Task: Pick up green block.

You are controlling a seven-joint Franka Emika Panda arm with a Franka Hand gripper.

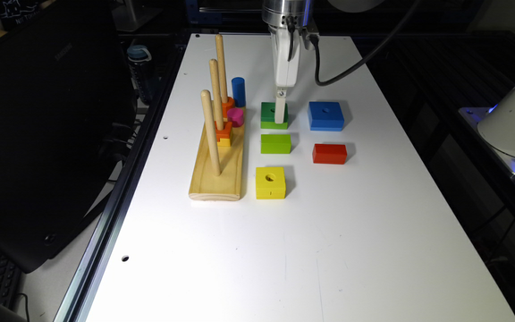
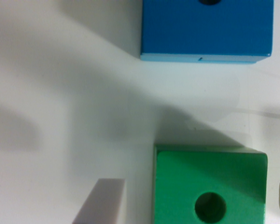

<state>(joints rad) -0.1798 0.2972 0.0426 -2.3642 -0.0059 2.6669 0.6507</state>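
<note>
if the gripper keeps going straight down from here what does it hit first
Most likely the green block: the gripper points down right at it, one finger beside its edge. Depth is unclear, so the table is possible.

The green block (image 1: 273, 115) has bare table towards the blue block (image 1: 326, 116); a lime block (image 1: 276, 143) sits just beside it.

Blue square block (image 1: 325, 115), red block (image 1: 329, 153), yellow holed block (image 1: 270, 182), wooden peg board (image 1: 218, 172).
</note>
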